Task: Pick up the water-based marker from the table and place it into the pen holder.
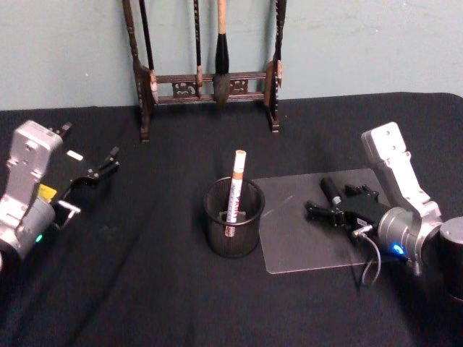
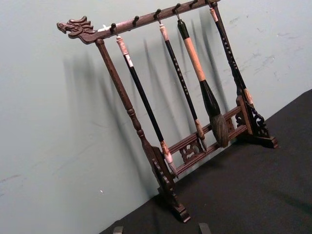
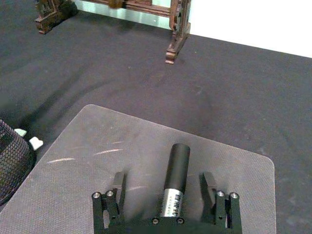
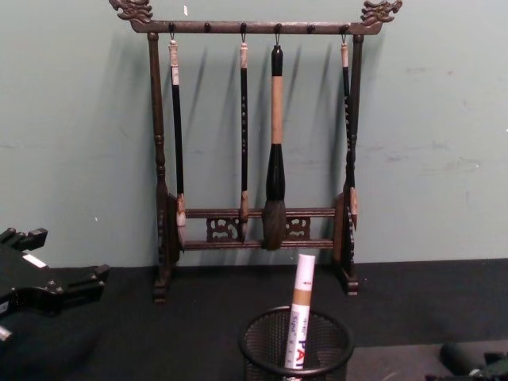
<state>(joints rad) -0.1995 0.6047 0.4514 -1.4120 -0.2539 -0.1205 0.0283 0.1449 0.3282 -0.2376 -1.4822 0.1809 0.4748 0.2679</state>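
Jaws of the left gripper (image 1: pixel 112 160) stand apart over the tabletop's (image 1: pixel 145 253) left side. At centre, a white marker (image 1: pixel 235 184) stands leaning in the pen holder (image 1: pixel 231 228). Just right lies a clear mat (image 3: pixel 112 141). On it, the right gripper's (image 3: pixel 163 181) jaws stand apart either side of a black-capped marker (image 3: pixel 176 168), not touching it.

The black-covered table (image 1: pixel 145 289) spreads before me. The pen holder (image 1: pixel 231 233) stands near its middle. Just beside the holder, on my right, a clear flat mat (image 1: pixel 304 246) lies on the table. Behind the holder, at the far edge, stands the wooden brush rack (image 1: pixel 187 88).
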